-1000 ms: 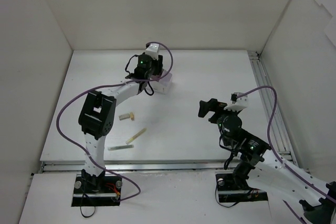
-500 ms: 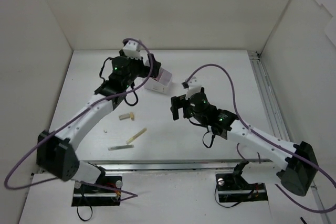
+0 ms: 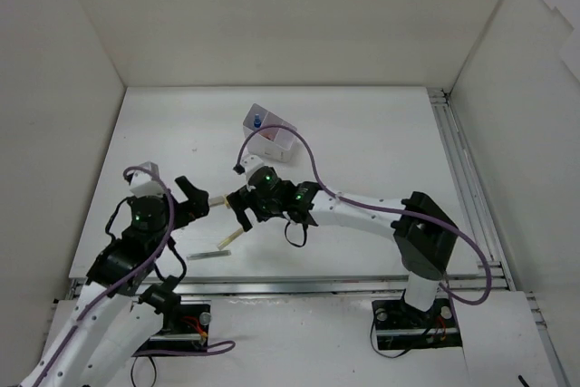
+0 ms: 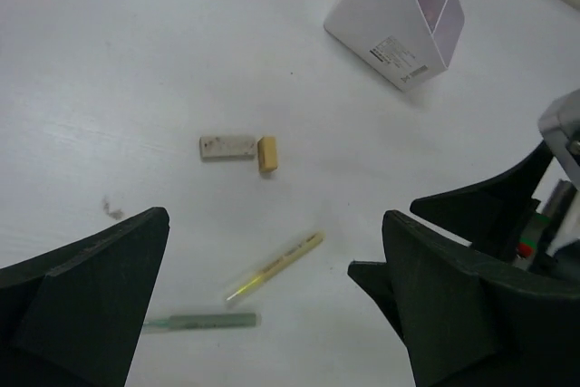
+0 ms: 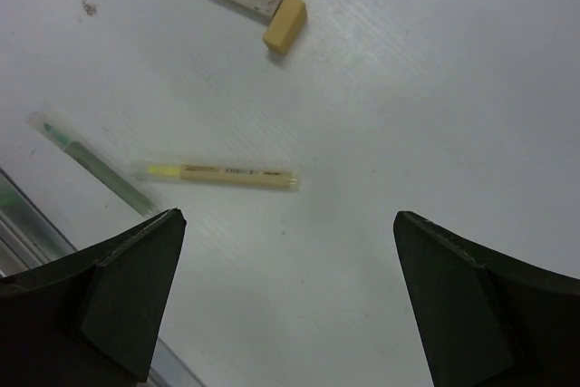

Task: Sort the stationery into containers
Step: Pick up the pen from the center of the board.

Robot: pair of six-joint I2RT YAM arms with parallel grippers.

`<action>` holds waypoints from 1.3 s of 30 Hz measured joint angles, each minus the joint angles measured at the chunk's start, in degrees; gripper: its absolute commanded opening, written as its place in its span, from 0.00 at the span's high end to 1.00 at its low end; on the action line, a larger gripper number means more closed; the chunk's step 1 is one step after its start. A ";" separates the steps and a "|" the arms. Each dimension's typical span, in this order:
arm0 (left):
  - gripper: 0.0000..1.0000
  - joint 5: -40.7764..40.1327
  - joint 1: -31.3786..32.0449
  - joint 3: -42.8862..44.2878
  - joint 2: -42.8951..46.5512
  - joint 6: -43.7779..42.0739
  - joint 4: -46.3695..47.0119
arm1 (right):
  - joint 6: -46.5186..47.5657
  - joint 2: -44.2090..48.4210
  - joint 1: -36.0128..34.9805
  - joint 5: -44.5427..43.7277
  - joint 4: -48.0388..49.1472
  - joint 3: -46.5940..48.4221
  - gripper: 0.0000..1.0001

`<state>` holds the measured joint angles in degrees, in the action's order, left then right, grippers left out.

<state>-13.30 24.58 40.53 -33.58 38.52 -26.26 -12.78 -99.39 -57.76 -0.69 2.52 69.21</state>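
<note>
The white compartment box (image 3: pixel 275 144) stands at mid-back with a small blue-labelled tube (image 3: pixel 258 120) in its far end; the left wrist view shows the box (image 4: pixel 390 29) top right. On the table lie a yellow-green pen (image 4: pixel 276 267), a grey-green pen (image 4: pixel 204 321), a whitish block (image 4: pixel 227 147) and a tan eraser block (image 4: pixel 266 153) touching it. My left gripper (image 3: pixel 192 201) hovers open over these, left of the pens (image 4: pixel 272 324). My right gripper (image 3: pixel 237 212) is open above the yellow-green pen (image 5: pixel 222 174), nothing between its fingers (image 5: pixel 290 305).
A metal rail (image 5: pixel 27 228) runs along the table's near edge just past the grey-green pen (image 5: pixel 100 165). White walls enclose the table on three sides (image 3: pixel 82 115). My two grippers sit close together, the right one's body (image 4: pixel 544 215) showing in the left wrist view.
The left arm swung from the back, near the box, to the front, and the right arm moved leftward, both over the loose pens and erasers. The left gripper opened, and the box now stands uncovered.
</note>
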 measured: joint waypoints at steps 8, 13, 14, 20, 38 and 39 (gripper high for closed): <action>0.00 -3.39 -0.28 -2.01 17.16 6.73 -10.23 | -14.01 -9.62 -1.27 -0.63 -7.80 7.89 0.02; 0.00 -2.99 -0.28 -3.02 18.91 8.00 -11.74 | 7.06 -11.80 -5.35 -0.37 -8.26 9.88 0.02; 0.00 -2.67 -0.28 -3.17 19.08 8.02 -11.87 | 11.98 -11.98 -6.19 0.13 -8.46 9.90 0.02; 0.00 -0.96 -0.28 -3.39 19.17 7.98 -12.09 | 32.35 -14.64 -8.17 3.98 -9.57 10.62 0.02; 0.00 0.59 -0.28 -3.96 20.22 6.67 -11.61 | 44.02 -24.55 -0.46 26.40 -12.22 19.74 0.20; 0.00 0.57 -0.28 -3.96 20.02 6.67 -11.58 | 44.02 -24.85 -0.35 26.77 -12.22 20.11 0.23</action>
<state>-12.73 24.29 36.58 -13.56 45.19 -37.85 31.24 -124.25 -58.11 26.09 -9.69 89.32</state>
